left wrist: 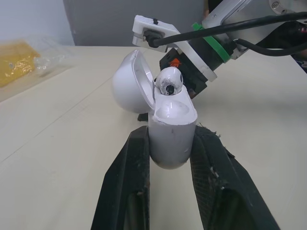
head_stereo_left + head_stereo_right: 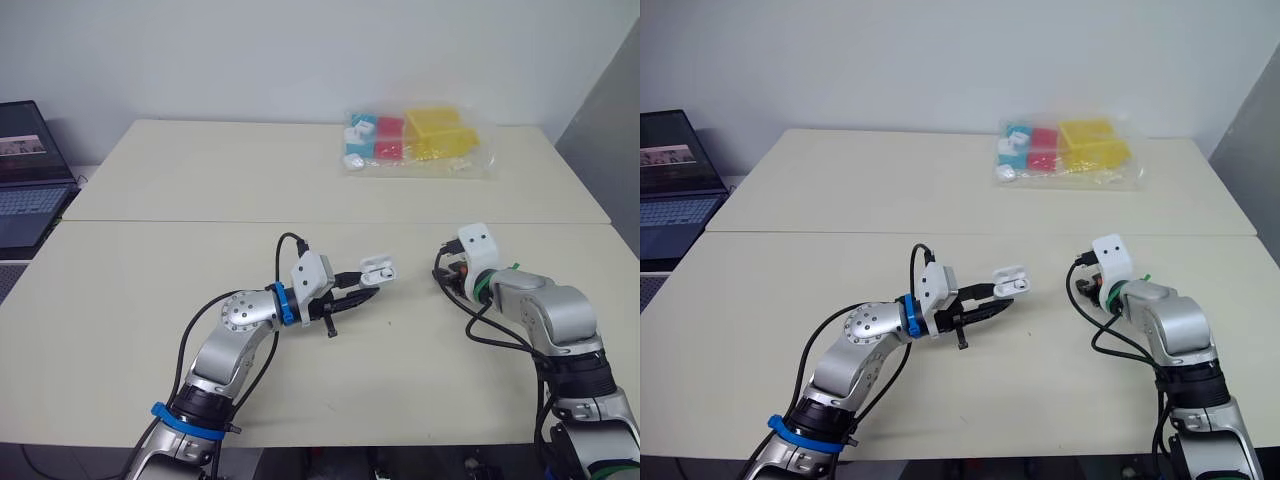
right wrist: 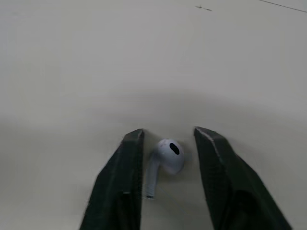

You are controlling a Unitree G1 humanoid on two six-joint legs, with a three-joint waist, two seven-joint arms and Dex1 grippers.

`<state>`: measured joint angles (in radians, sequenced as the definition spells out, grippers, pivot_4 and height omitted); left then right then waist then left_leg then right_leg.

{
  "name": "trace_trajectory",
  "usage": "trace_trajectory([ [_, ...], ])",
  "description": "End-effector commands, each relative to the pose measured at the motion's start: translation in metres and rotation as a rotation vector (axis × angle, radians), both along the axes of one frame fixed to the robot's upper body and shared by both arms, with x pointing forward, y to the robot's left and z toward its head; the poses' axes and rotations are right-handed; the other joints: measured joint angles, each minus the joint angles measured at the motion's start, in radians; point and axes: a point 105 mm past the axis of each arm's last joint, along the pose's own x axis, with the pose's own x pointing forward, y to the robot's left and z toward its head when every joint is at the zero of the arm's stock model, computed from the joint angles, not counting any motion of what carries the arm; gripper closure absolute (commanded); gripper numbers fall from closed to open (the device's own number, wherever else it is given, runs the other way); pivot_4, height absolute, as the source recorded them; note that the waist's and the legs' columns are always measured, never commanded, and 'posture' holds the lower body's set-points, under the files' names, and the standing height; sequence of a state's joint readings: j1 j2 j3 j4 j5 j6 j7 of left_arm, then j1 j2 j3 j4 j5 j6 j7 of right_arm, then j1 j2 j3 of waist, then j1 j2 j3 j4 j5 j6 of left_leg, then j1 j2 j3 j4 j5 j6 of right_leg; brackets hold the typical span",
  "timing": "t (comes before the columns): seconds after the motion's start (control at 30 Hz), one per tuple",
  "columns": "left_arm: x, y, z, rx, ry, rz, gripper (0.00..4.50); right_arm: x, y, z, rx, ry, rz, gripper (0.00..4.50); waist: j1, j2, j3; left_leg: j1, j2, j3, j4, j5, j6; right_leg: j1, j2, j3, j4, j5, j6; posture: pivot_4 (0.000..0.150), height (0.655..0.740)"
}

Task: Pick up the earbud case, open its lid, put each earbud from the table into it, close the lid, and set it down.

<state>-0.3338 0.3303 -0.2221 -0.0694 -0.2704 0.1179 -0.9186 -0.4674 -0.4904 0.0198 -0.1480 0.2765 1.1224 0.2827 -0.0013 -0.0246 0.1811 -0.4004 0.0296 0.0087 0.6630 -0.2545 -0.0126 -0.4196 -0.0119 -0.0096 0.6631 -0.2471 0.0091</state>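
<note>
The white earbud case (image 1: 171,129) hangs a little above the table's middle, with my left gripper (image 2: 365,283) shut on its lower body. Its lid (image 1: 127,84) stands open, and one white earbud (image 1: 169,81) sits in it. A short way to the right, my right gripper (image 3: 168,134) is down at the tabletop, open. A second white earbud (image 3: 169,155) lies on the table between its two black fingers (image 3: 129,167). In the eye views the right gripper (image 2: 449,275) points toward the case, and its wrist hides that earbud.
A clear plastic bag (image 2: 415,140) with yellow, red and blue boxes lies at the table's far side. A laptop (image 2: 25,170) stands open off the table's left edge. A seam (image 2: 200,222) runs across the tabletop behind both arms.
</note>
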Motion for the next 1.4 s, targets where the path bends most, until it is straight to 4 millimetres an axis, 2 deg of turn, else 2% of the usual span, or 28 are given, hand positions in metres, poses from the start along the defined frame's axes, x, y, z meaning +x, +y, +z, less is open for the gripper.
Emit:
trace_trajectory([
  [0.03, -0.001, -0.002, 0.014, -0.02, -0.061, -0.016, 3.7, -0.005, -0.009, -0.004, -0.003, 0.022, -0.044, 4.01, 0.001, 0.0, 0.0, 0.0, 0.0, 0.0, 0.0, 0.0, 0.0, 0.0, 0.0, 0.0, 0.0, 0.0, 0.0, 0.15, 0.74],
  [0.1, -0.001, -0.002, 0.015, -0.02, -0.062, -0.015, 3.7, -0.007, -0.008, -0.003, 0.008, 0.023, -0.047, 4.5, 0.002, 0.0, -0.001, 0.0, 0.0, 0.0, 0.0, 0.0, 0.0, 0.0, -0.001, 0.0, 0.0, 0.0, 0.0, 0.15, 0.74],
  [0.37, -0.001, -0.002, 0.018, -0.023, -0.067, -0.013, 3.7, -0.011, -0.014, 0.005, 0.0, 0.011, -0.033, 4.5, 0.002, 0.0, -0.001, 0.0, 0.0, 0.0, 0.0, 0.0, 0.0, 0.001, -0.001, -0.001, 0.0, 0.0, 0.0, 0.15, 0.74],
  [0.43, -0.002, -0.001, 0.016, -0.022, -0.066, -0.011, 3.7, -0.008, -0.016, 0.012, 0.031, -0.03, -0.037, 4.5, 0.001, 0.0, -0.001, 0.0, 0.0, 0.0, 0.0, 0.0, 0.0, 0.0, -0.001, 0.0, 0.0, 0.0, 0.0, 0.15, 0.74],
  [0.57, -0.004, -0.002, 0.016, -0.025, -0.064, -0.012, 3.7, -0.008, 0.004, 0.038, 0.129, -0.154, 0.081, 4.5, -0.001, 0.0, 0.0, 0.0, 0.0, 0.0, 0.0, 0.0, 0.0, 0.0, 0.0, 0.0, 0.0, 0.0, 0.0, 0.15, 0.74],
  [0.7, -0.004, -0.003, 0.016, -0.026, -0.062, -0.012, 3.7, -0.013, 0.012, 0.05, 0.125, -0.208, 0.134, 4.5, -0.003, 0.0, 0.0, 0.0, 0.0, 0.0, 0.0, 0.0, 0.0, 0.0, 0.0, 0.0, 0.0, 0.0, 0.0, 0.15, 0.74],
  [0.8, -0.003, -0.003, 0.017, -0.025, -0.063, -0.013, 3.7, -0.014, 0.013, 0.052, 0.131, -0.21, 0.134, 4.5, -0.002, 0.0, 0.0, 0.0, 0.0, 0.0, 0.0, 0.0, 0.0, 0.0, 0.0, 0.0, 0.0, 0.0, 0.0, 0.15, 0.74],
  [0.9, -0.002, -0.004, 0.019, -0.025, -0.065, -0.016, 3.7, -0.015, 0.001, 0.052, 0.084, -0.211, 0.064, 3.9, -0.002, 0.0, 0.0, 0.0, 0.0, 0.0, 0.0, 0.0, 0.0, 0.0, 0.0, 0.0, 0.0, 0.0, 0.0, 0.15, 0.74],
  [1.03, -0.002, -0.003, 0.019, -0.022, -0.064, -0.015, 3.7, -0.024, -0.007, 0.045, 0.049, -0.174, -0.024, 2.48, -0.001, 0.0, 0.0, 0.0, 0.0, 0.0, 0.0, 0.0, 0.0, 0.0, 0.0, 0.0, 0.0, 0.0, 0.0, 0.15, 0.74],
  [1.23, -0.003, -0.002, 0.017, -0.019, -0.06, -0.016, 3.7, -0.034, -0.005, 0.032, 0.03, -0.146, -0.137, 0.28, -0.003, 0.0, 0.0, 0.0, 0.0, 0.0, 0.0, 0.0, 0.0, 0.0, 0.0, 0.0, 0.0, 0.0, 0.0, 0.15, 0.74],
  [1.27, -0.003, -0.002, 0.017, -0.018, -0.059, -0.018, 3.7, -0.035, -0.005, 0.03, 0.03, -0.144, -0.157, 0.02, -0.003, 0.0, 0.0, 0.0, 0.0, 0.0, 0.0, 0.0, 0.0, 0.0, 0.0, 0.0, 0.001, 0.0, 0.0, 0.15, 0.74],
  [1.4, -0.003, -0.003, 0.015, -0.013, -0.057, -0.023, 3.7, -0.031, 0.001, 0.025, 0.079, -0.16, -0.21, 0.0, -0.003, 0.0, 0.0, 0.0, 0.0, 0.0, 0.0, 0.0, 0.0, 0.0, 0.001, 0.0, 0.001, 0.0, 0.0, 0.15, 0.74],
])
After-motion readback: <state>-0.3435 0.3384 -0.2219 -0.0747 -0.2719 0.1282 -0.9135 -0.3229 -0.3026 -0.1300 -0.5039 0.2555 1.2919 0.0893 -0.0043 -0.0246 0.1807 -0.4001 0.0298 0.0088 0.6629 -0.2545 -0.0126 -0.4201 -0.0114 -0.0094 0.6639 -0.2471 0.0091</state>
